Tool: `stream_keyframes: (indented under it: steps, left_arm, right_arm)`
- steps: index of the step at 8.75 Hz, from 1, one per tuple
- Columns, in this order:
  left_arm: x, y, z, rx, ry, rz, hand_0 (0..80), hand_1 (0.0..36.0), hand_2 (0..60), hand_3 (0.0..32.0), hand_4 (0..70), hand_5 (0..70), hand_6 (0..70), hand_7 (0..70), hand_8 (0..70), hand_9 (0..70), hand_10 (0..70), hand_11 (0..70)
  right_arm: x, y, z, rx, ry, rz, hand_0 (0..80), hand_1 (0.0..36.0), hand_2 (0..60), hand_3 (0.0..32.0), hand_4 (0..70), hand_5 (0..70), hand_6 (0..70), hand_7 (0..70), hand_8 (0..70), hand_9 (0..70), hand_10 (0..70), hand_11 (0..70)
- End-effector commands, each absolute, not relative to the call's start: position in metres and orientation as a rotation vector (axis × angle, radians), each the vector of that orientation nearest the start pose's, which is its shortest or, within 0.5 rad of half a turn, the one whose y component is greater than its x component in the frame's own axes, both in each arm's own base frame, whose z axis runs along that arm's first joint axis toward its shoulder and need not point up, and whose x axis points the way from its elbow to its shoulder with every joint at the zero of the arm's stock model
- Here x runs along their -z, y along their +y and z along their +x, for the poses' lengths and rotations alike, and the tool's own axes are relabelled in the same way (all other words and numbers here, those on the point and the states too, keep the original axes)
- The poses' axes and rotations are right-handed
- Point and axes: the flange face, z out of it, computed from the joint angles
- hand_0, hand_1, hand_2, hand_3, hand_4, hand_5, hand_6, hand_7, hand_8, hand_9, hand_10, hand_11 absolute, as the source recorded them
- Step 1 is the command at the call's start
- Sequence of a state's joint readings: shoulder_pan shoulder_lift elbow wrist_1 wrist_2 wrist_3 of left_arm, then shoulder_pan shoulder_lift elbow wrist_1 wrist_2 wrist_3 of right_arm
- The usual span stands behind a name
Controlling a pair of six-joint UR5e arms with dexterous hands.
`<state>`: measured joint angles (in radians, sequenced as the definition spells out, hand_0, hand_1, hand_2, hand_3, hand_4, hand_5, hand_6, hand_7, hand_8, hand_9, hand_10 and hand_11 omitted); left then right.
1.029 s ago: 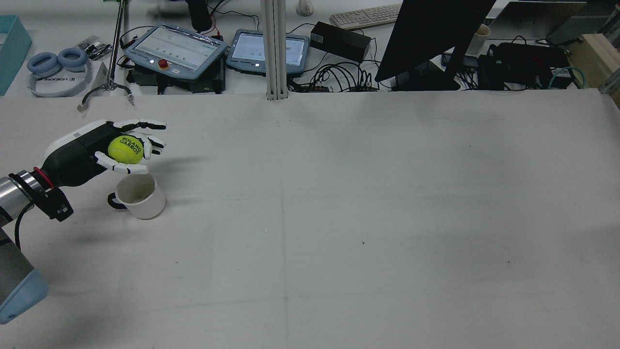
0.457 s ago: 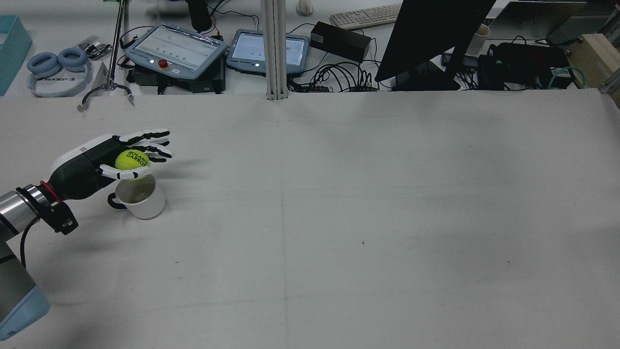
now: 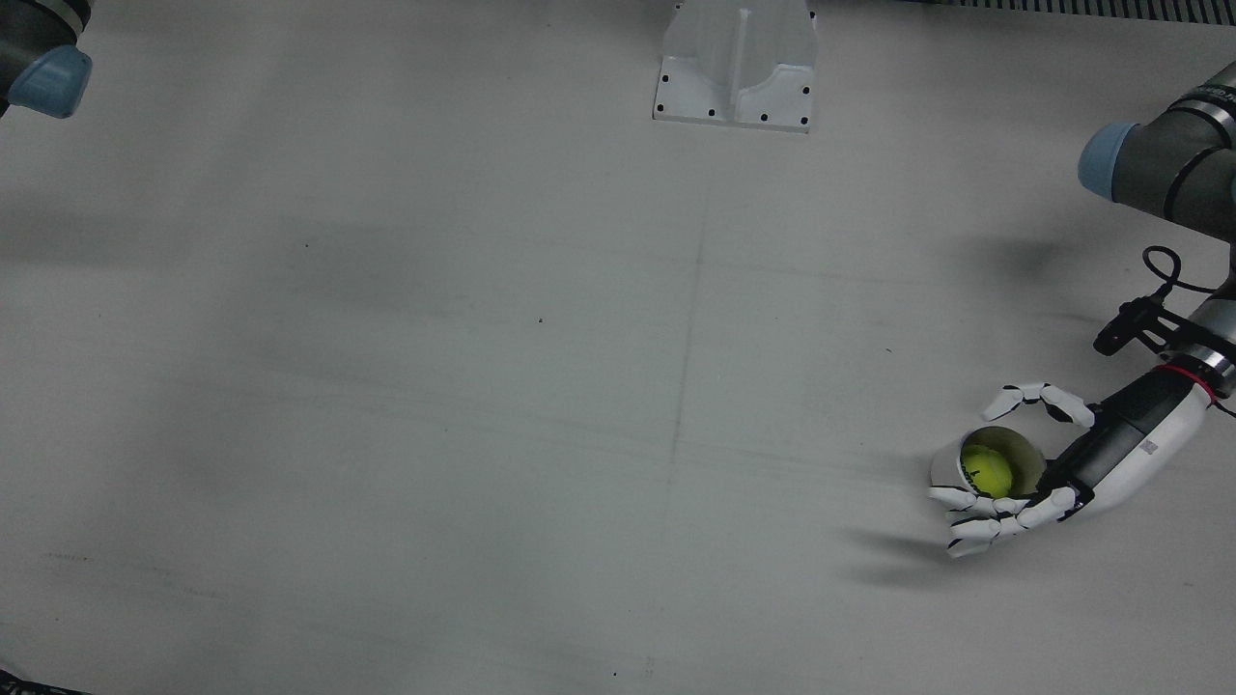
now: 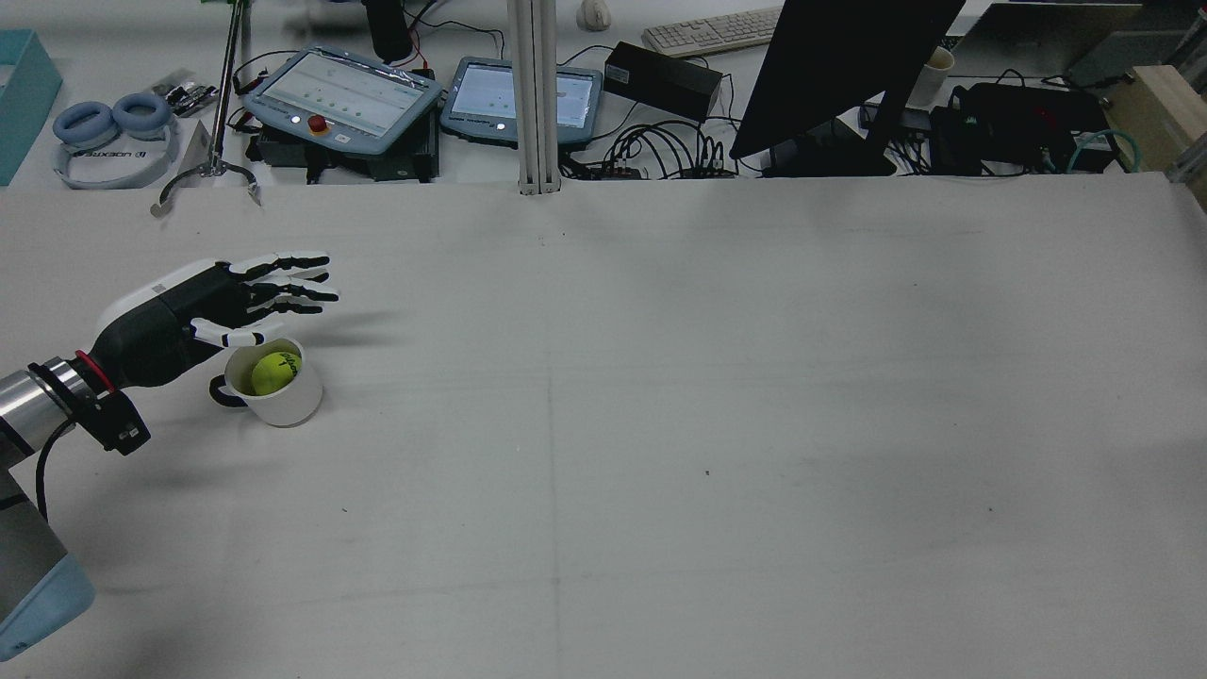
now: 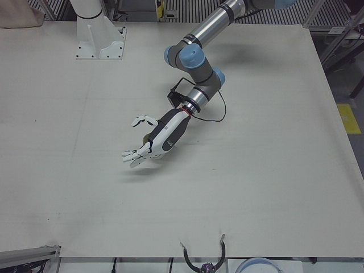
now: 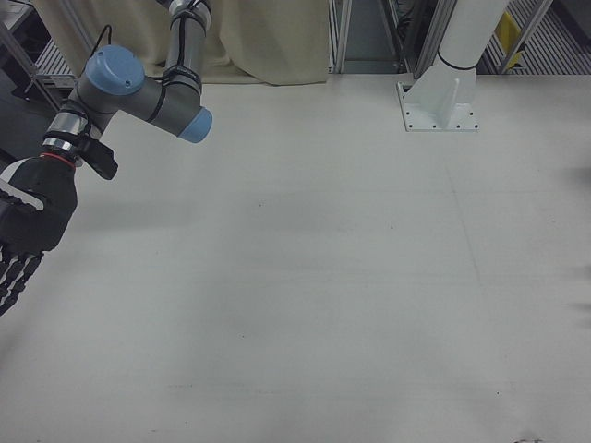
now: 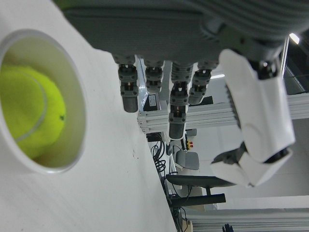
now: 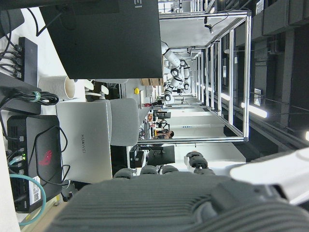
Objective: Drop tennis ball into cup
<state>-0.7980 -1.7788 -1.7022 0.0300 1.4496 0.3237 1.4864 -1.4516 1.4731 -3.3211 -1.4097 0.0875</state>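
The yellow tennis ball (image 4: 274, 372) lies inside the white cup (image 4: 288, 404), which stands upright on the table at the rear view's left. My left hand (image 4: 212, 304) hovers just above and behind the cup, open, with its fingers spread and holding nothing. From above, the ball (image 3: 987, 470) sits in the cup (image 3: 940, 470) between the spread fingers of the left hand (image 3: 1062, 478). The left hand view shows the ball (image 7: 26, 111) inside the cup's rim (image 7: 81, 123). My right hand (image 6: 28, 226) hangs open and empty, far off at the other side of the table.
Two tablets (image 4: 344, 99), headphones (image 4: 108, 141), a monitor (image 4: 839, 75) and cables lie beyond the table's far edge. An aluminium post (image 4: 534, 94) stands at the far middle. The left arm's elbow (image 5: 190, 57) reaches over the table.
My left hand lowered over the cup and opened its fingers. The ball left the hand and dropped into the cup.
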Motion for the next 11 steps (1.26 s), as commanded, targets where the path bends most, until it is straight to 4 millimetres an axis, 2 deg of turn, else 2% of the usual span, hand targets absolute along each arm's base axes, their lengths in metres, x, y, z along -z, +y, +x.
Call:
stream_keyframes:
  steps: [1, 2, 3, 4, 5, 6, 7, 9, 11]
  left_arm:
    - [-0.508, -0.559, 0.219, 1.532, 2.234, -0.307, 47.4, 18.5, 41.9, 0.0, 17.7, 13.5, 43.7, 12.1, 14.5, 9.7, 15.6, 24.1]
    - [-0.507, -0.58, 0.165, 1.585, 2.271, -0.208, 47.7, 19.4, 41.9, 0.0, 19.2, 12.0, 35.5, 14.7, 12.7, 10.0, 15.4, 23.7]
    - [-0.495, -0.598, 0.117, 1.624, 2.294, -0.12, 47.6, 19.0, 44.3, 0.0, 20.9, 13.4, 44.3, 14.9, 14.5, 10.1, 15.6, 24.0]
    - [-0.49, -0.61, 0.076, 1.658, 2.312, -0.045, 47.1, 18.9, 45.6, 0.0, 23.4, 12.5, 40.6, 17.9, 13.7, 10.6, 16.2, 24.8]
    - [-0.493, -0.611, 0.051, 1.685, 2.32, 0.002, 48.5, 20.0, 45.1, 0.0, 24.8, 13.6, 45.3, 19.0, 14.9, 11.2, 16.1, 24.9]
    - [-0.5, -0.609, 0.036, 1.711, 2.316, 0.029, 49.9, 21.4, 44.3, 0.0, 25.4, 14.6, 48.0, 20.4, 15.8, 11.9, 16.7, 25.7]
    - [-0.512, -0.602, 0.023, 1.733, 2.308, 0.05, 50.7, 22.1, 42.2, 0.0, 24.6, 14.1, 43.9, 20.9, 15.2, 12.2, 17.1, 26.4]
    - [-0.521, -0.593, 0.021, 1.738, 2.304, 0.048, 52.4, 23.5, 40.7, 0.0, 22.2, 15.6, 48.2, 18.9, 16.6, 12.6, 17.8, 27.6]
    - [-0.53, -0.588, 0.019, 1.762, 2.286, 0.044, 54.0, 24.4, 37.4, 0.0, 20.4, 15.8, 46.0, 18.2, 16.5, 12.8, 18.3, 28.6]
  right_arm:
    - [-0.691, -0.534, 0.105, 2.307, 1.974, -0.018, 0.0, 0.0, 0.0, 0.0, 0.0, 0.0, 0.0, 0.0, 0.0, 0.0, 0.0, 0.0]
    - [-0.691, -0.534, 0.105, 2.306, 1.973, -0.017, 0.0, 0.0, 0.0, 0.0, 0.0, 0.0, 0.0, 0.0, 0.0, 0.0, 0.0, 0.0]
    - [-0.69, -0.535, 0.105, 2.304, 1.975, -0.017, 0.0, 0.0, 0.0, 0.0, 0.0, 0.0, 0.0, 0.0, 0.0, 0.0, 0.0, 0.0]
    - [-0.691, -0.534, 0.104, 2.307, 1.974, -0.015, 0.0, 0.0, 0.0, 0.0, 0.0, 0.0, 0.0, 0.0, 0.0, 0.0, 0.0, 0.0]
    - [-0.69, -0.535, 0.105, 2.304, 1.975, -0.017, 0.0, 0.0, 0.0, 0.0, 0.0, 0.0, 0.0, 0.0, 0.0, 0.0, 0.0, 0.0]
    - [-0.69, -0.534, 0.105, 2.305, 1.976, -0.018, 0.0, 0.0, 0.0, 0.0, 0.0, 0.0, 0.0, 0.0, 0.0, 0.0, 0.0, 0.0]
    - [-0.69, -0.535, 0.105, 2.304, 1.975, -0.017, 0.0, 0.0, 0.0, 0.0, 0.0, 0.0, 0.0, 0.0, 0.0, 0.0, 0.0, 0.0]
    - [-0.691, -0.534, 0.104, 2.308, 1.975, -0.017, 0.0, 0.0, 0.0, 0.0, 0.0, 0.0, 0.0, 0.0, 0.0, 0.0, 0.0, 0.0]
    - [-0.69, -0.535, 0.105, 2.304, 1.975, -0.017, 0.0, 0.0, 0.0, 0.0, 0.0, 0.0, 0.0, 0.0, 0.0, 0.0, 0.0, 0.0]
